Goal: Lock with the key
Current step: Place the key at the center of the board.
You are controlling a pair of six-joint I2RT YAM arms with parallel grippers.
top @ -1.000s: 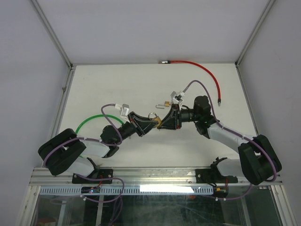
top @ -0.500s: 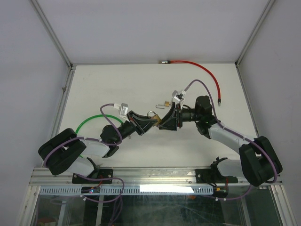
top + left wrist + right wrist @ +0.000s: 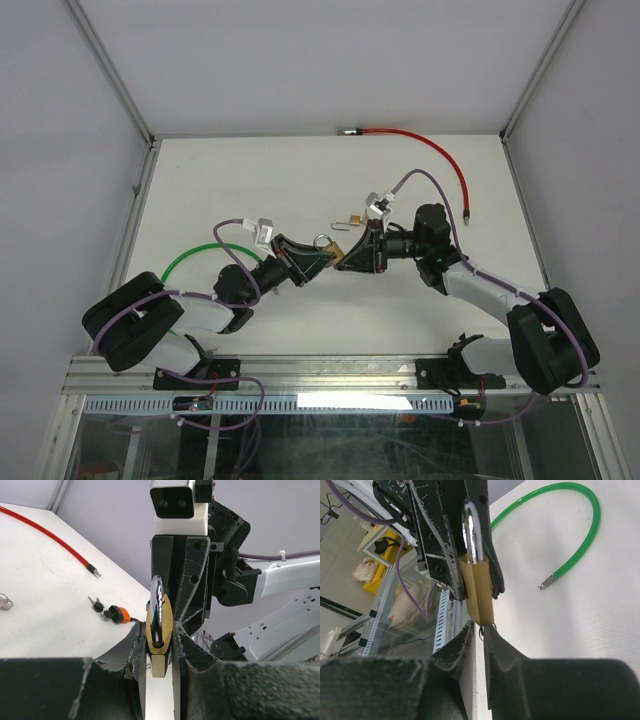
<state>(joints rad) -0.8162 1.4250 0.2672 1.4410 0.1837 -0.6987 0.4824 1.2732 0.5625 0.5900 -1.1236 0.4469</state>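
the left gripper [image 3: 159, 652] is pinching one brass padlock with a silver shackle [image 3: 158, 625] above the white bench [image 3: 250, 180], while the right gripper [image 3: 479, 630] is squeezing one mostly hidden small key [image 3: 483, 628] against its underside.

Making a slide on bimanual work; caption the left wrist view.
Left gripper clamps a brass padlock as the right gripper faces it; keys lie on the table.
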